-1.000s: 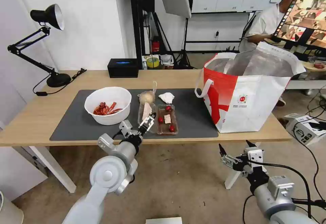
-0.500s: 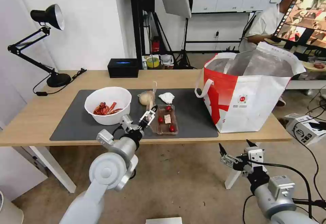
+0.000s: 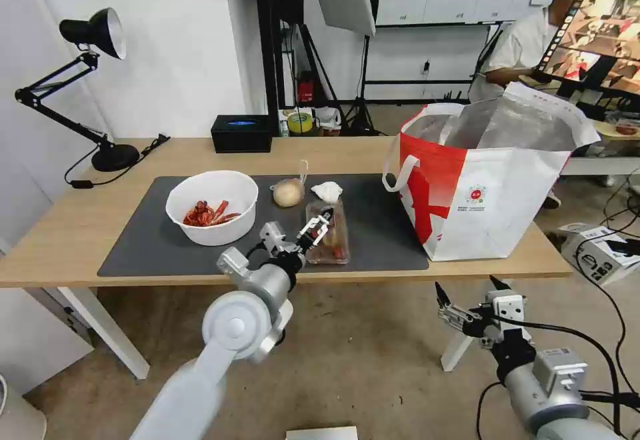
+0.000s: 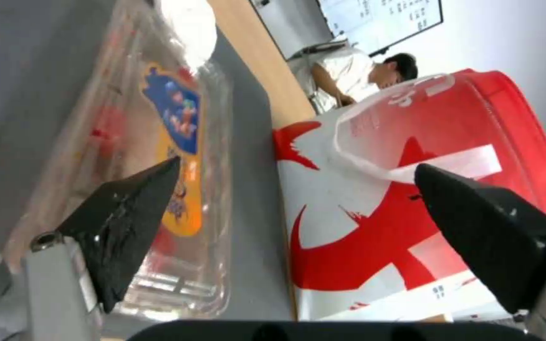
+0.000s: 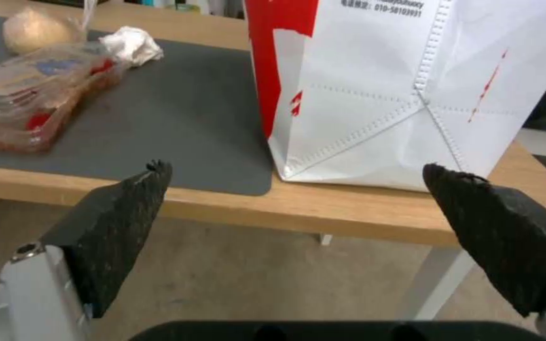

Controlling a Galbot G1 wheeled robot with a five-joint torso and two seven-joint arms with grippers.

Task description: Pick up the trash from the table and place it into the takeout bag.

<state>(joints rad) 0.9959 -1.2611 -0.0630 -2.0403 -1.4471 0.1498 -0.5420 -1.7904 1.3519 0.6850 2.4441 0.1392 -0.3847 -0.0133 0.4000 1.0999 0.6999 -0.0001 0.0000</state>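
Over the near edge of the dark grey mat (image 3: 167, 247), the left gripper (image 3: 319, 225) hung above the clear hinged tray (image 3: 328, 232), its fingers spread wide; in the left wrist view one black fingertip (image 4: 131, 213) lay over the tray's labelled lid (image 4: 178, 142) and the other stood out toward the takeout bag (image 4: 361, 227). Whether either fingertip touched the plastic could not be told. The tray lay closed near the mat's front edge, about midway along the table (image 3: 67, 227), with red scraps showing through it.

Just behind the tray, toward the table's far edge, sat the tan bagged lump (image 3: 289, 193) and the crumpled white tissue (image 3: 327, 191), side by side and a little apart. The white bowl (image 3: 212, 207) with red crayfish shells stood on the mat's left half, well apart from the tray.

The takeout bag (image 3: 487, 180) stood upright at the table's right end, just beyond the mat's right edge, mouth open and foil lining showing.

In front of the table's front edge, at its right end, the right gripper (image 3: 470, 300) waited with its fingers wide apart, holding nothing; its wrist view looked past both fingertips at the bag's lower corner (image 5: 374, 118) and the tray (image 5: 26, 109).

A black tissue box (image 3: 241, 133) sat at the far edge and a black desk lamp (image 3: 87, 80) at the far left corner.
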